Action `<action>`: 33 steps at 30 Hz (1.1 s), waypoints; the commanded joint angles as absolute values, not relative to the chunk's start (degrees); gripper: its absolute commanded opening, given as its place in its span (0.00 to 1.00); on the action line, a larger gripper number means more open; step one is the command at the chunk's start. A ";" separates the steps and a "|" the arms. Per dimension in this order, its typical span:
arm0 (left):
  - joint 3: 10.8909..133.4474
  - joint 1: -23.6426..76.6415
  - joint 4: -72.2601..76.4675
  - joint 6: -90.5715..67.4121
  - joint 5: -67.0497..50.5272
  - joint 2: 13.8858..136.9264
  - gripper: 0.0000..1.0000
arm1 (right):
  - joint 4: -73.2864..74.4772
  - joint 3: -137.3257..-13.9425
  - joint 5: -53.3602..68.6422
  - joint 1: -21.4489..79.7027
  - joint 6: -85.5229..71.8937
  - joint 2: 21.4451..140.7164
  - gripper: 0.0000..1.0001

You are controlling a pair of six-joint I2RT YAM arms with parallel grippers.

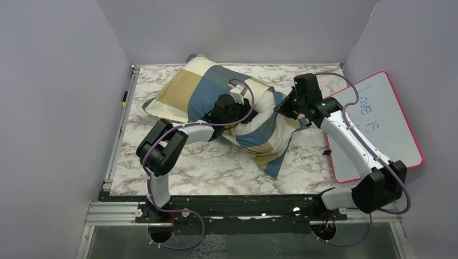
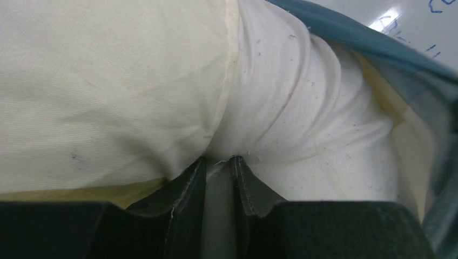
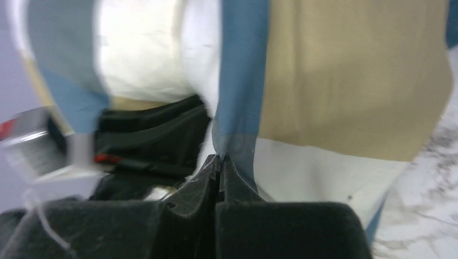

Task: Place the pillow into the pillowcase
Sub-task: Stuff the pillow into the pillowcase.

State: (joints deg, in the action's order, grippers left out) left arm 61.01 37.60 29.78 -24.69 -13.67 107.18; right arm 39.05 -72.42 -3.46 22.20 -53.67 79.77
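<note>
Now pinching the pillow (image 2: 108,81) with the left gripper (image 2: 219,161): closed down to a narrow slit, with a bunched fold of off-white cloth nipped at the tips and creases fanning out from there. Reaches in from the near left, into the mouth of the pillowcase (image 1: 197,86), around the middle of the marble table (image 1: 216,167).

Clamping the pillowcase with the right gripper (image 3: 220,160): pressed fully together on the lower edge of a blue strip, beside a tan block and a cream one. Reaches in from the right side, just right of the left gripper, with the case's open end between the two.

Lying diagonally, from far left to near right, with the far-left part plump and filled and the near-right end crumpled and loose. Showing bare pillow only at the opening, framed by blue and cream cloth in the left wrist view.

Off at the table's right edge, under the right arm: a pink-rimmed whiteboard (image 1: 389,135) with blue writing.
</note>
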 commanded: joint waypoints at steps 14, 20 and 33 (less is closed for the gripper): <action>53.67 37.43 26.28 -29.05 -15.47 114.34 0.27 | -17.14 -54.77 30.85 22.46 -50.69 76.29 0.30; 53.40 35.10 23.07 -33.55 -18.74 99.04 0.30 | 1.35 -57.58 12.92 22.46 -44.68 67.45 0.60; 60.42 36.43 15.88 -26.17 -27.04 85.21 0.53 | 22.91 -71.50 -8.94 22.42 -30.94 75.61 0.60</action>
State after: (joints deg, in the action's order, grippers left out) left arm 60.34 35.24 20.45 -29.34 -23.46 86.35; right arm 15.00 -66.76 -4.25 22.41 -37.26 70.13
